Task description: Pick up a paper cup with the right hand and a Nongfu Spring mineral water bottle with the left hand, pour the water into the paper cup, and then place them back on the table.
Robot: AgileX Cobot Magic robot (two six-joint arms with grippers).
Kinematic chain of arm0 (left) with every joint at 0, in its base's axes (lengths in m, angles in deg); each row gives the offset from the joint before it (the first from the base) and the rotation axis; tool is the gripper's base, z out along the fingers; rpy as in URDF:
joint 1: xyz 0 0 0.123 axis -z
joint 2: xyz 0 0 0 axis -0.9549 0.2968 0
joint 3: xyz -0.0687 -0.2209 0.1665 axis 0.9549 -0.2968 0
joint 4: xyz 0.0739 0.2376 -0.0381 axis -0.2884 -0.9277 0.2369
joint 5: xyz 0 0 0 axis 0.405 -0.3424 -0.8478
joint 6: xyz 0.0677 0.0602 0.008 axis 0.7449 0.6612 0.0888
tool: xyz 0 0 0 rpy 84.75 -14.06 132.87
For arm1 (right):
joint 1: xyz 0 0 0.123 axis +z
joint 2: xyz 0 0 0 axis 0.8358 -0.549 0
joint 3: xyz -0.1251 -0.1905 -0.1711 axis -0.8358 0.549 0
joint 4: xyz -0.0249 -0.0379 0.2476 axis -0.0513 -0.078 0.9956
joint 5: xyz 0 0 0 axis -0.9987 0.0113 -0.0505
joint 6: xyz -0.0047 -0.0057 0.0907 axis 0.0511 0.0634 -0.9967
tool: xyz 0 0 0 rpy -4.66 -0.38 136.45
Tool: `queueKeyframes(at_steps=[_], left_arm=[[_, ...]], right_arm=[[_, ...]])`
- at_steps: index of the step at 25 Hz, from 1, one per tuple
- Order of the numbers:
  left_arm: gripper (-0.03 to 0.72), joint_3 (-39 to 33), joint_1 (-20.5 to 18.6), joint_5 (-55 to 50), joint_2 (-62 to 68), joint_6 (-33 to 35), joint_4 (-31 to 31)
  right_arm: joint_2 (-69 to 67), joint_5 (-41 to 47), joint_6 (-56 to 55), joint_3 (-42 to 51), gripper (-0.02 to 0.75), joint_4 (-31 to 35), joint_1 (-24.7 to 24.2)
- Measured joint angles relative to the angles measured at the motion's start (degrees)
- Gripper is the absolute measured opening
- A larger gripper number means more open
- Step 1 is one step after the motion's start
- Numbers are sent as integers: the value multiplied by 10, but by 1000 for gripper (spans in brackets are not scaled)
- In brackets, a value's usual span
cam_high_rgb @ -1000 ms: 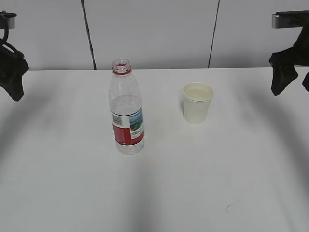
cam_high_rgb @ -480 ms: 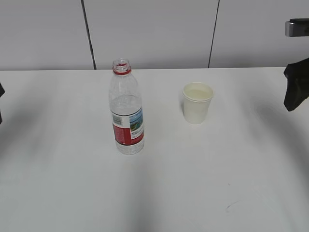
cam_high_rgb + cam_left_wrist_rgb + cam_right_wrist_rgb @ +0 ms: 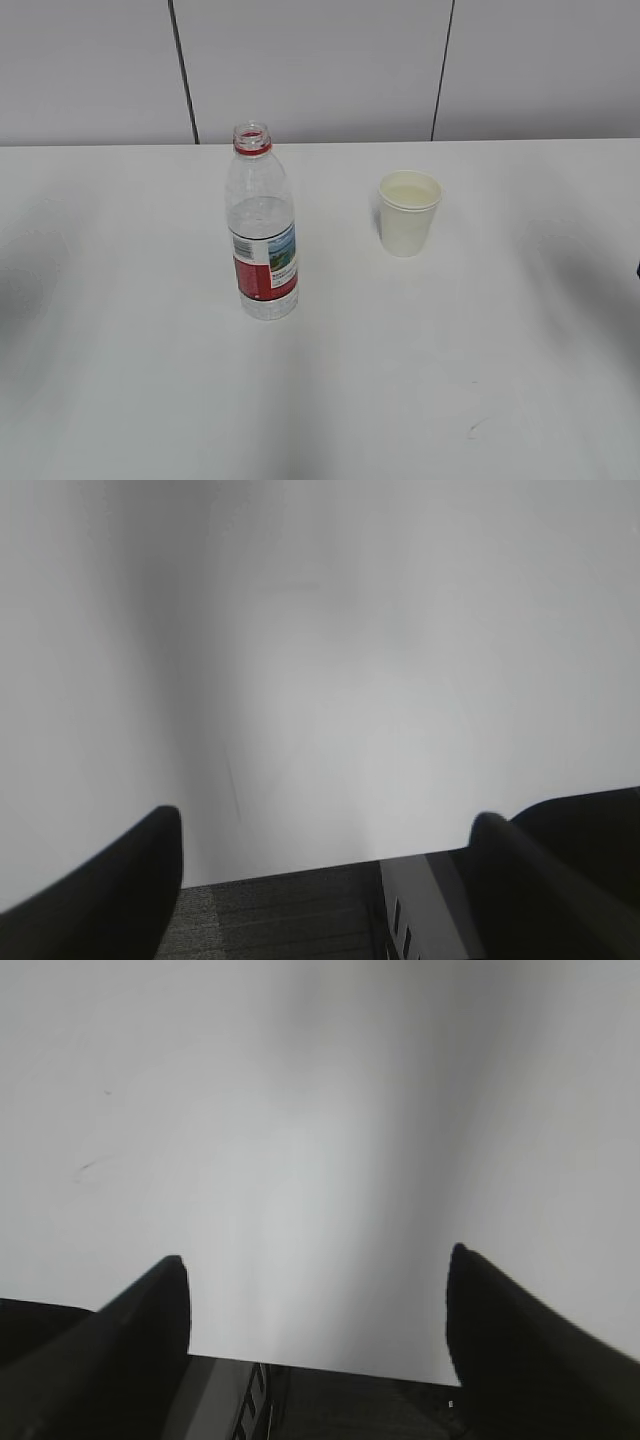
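Observation:
The Nongfu Spring bottle (image 3: 265, 228) stands upright and uncapped on the white table (image 3: 400, 380), left of centre, with water in its lower part. The white paper cup (image 3: 409, 212) stands upright to its right, apart from it. Both arms are out of the exterior view. My left gripper (image 3: 325, 825) is open and empty over the table's front edge; only bare tabletop lies between its fingers. My right gripper (image 3: 318, 1270) is open and empty over the table's edge too. Neither wrist view shows the bottle or the cup.
A grey panelled wall (image 3: 320, 70) runs behind the table. A small dark scuff (image 3: 478, 427) marks the table at front right. Dark floor and a pale frame (image 3: 420, 910) show below the table edge in the left wrist view.
Both arms have drawn outward and left the exterior view: the left arm off the left edge, the right arm off the right edge. Bottle and cup have not moved.

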Motion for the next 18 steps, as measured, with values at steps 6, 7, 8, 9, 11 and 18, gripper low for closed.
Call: queueKeyframes(at_steps=[6, 7, 8, 9, 11, 18], left_arm=[[521, -76, 0, 5, -97, 0, 3], [521, -87, 0, 5, -113, 0, 3], [521, -98, 0, 5, -129, 0, 3], [521, -107, 0, 6, -142, 0, 3], [521, -128, 0, 13, -173, 0, 3], [521, -191, 0, 33, -278, 0, 6]], right_arm=[[67, 0, 0, 65, 585, 0, 0], [77, 0, 0, 72, 585, 0, 0], [84, 0, 0, 81, 585, 0, 0], [94, 0, 0, 90, 585, 0, 0], [109, 0, 1, 105, 585, 0, 0], [155, -2, 2, 145, 585, 0, 0]])
